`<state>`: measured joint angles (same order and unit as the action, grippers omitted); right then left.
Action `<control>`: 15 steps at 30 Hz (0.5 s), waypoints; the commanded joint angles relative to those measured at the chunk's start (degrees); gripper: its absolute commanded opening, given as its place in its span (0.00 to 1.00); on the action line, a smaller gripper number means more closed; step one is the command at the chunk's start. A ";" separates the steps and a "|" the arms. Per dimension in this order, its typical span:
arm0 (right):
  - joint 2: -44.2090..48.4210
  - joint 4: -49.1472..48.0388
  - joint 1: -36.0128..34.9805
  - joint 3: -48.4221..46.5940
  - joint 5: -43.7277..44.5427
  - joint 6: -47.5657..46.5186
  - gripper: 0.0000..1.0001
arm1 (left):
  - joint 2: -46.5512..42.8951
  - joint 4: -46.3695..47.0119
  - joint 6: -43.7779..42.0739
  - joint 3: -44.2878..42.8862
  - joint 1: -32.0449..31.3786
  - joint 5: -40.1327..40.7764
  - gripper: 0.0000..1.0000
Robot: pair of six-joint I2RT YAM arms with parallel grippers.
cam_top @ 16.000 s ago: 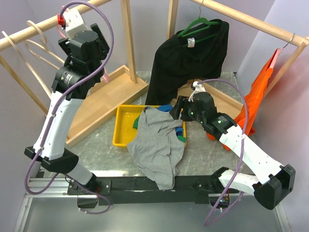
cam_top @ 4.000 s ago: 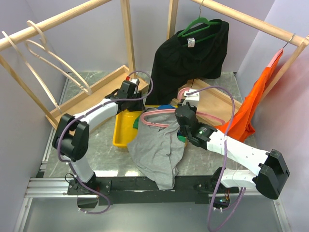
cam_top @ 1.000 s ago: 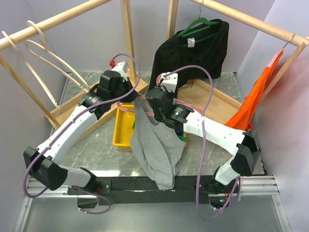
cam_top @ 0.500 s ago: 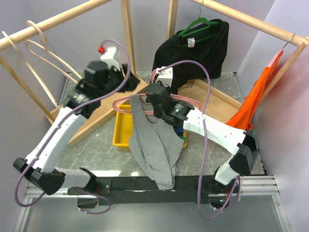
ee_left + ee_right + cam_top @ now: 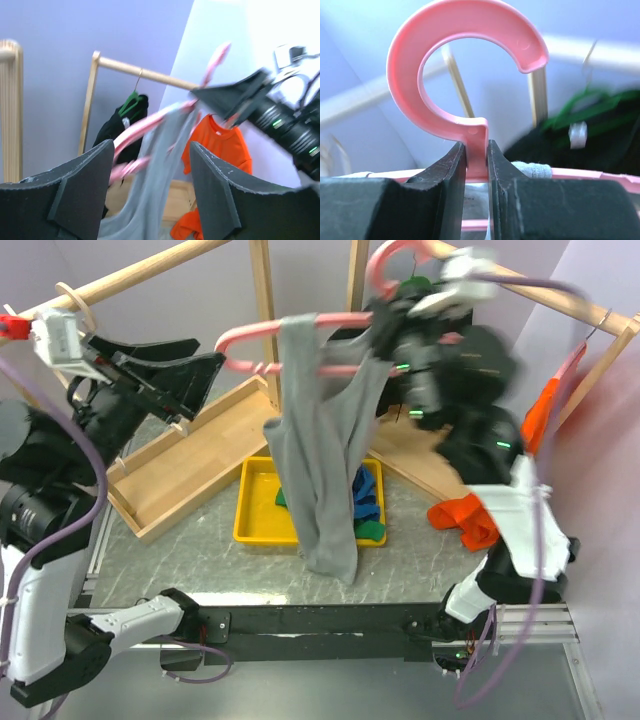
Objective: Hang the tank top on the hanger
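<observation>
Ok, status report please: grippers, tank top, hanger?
Right gripper shut on hanger neck. Left gripper open, empty. Tank top hangs from hanger. Nothing blocking seen.

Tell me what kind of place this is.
Probably a robot test bench dressed as a clothes closet: wooden rails, a grey tank top draped on a pink hanger, and a yellow tray holding more clothes.

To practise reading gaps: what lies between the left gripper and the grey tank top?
In the top view, only the bare end of the pink hanger, jutting from the tank top toward the left gripper; otherwise open air.
</observation>
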<state>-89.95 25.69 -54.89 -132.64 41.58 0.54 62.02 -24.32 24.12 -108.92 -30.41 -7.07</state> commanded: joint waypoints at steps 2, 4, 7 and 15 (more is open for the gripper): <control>2.93 -5.90 -1.44 -3.97 -2.82 -9.23 0.00 | -0.05 3.04 -1.53 2.57 0.18 -2.77 0.68; 6.36 -8.80 -1.44 -0.10 -3.79 -9.15 0.00 | -0.49 3.40 -1.62 3.36 0.18 -2.51 0.68; 9.96 -10.83 -1.53 10.86 -4.14 -8.01 0.00 | -1.11 3.92 -1.79 5.38 0.18 -2.95 0.68; 20.25 -16.98 -1.53 38.48 -4.14 -2.39 0.00 | -2.87 0.16 -5.39 10.05 0.18 -6.54 0.68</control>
<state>-72.73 13.04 -55.92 -104.07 39.27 -4.93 60.80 -22.68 22.33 -99.31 -30.41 -10.31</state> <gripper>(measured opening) 0.250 0.682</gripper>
